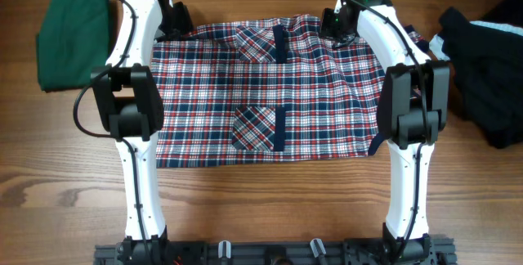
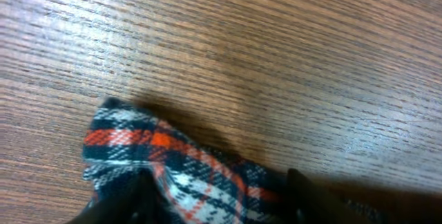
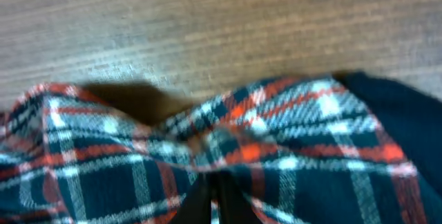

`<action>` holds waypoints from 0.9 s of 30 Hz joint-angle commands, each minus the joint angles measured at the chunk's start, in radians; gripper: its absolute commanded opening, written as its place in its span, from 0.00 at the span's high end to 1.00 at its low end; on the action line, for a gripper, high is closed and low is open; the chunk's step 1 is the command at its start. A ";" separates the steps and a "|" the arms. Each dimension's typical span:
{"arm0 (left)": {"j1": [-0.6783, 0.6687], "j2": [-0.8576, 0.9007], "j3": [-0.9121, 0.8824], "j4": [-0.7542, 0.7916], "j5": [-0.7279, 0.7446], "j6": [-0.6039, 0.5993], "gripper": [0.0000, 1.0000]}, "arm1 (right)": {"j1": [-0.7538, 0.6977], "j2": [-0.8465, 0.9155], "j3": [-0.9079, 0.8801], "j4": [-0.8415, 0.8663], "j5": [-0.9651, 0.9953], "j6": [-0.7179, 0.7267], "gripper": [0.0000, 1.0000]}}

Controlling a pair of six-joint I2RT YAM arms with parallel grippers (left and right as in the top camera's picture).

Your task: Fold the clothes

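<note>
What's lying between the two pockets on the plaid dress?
Only the plaid dress itself: its own checked cloth. Nothing rests between the far pocket and the near pocket. The overhead view shows it.

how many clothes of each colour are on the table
plaid dress: 1
dark green garment: 1
black garment: 1 heap, and I can't tell if it holds more
total: 3
</note>
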 commanded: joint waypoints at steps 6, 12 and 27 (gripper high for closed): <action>0.010 0.032 -0.021 0.035 -0.073 -0.002 0.73 | -0.026 0.063 -0.003 0.029 0.045 -0.019 0.95; 0.010 0.033 -0.021 0.064 -0.105 -0.002 0.78 | -0.072 0.067 -0.003 0.043 0.074 -0.021 0.95; 0.010 0.037 -0.021 0.177 -0.187 0.002 0.17 | -0.152 0.067 -0.003 0.106 0.051 -0.072 0.91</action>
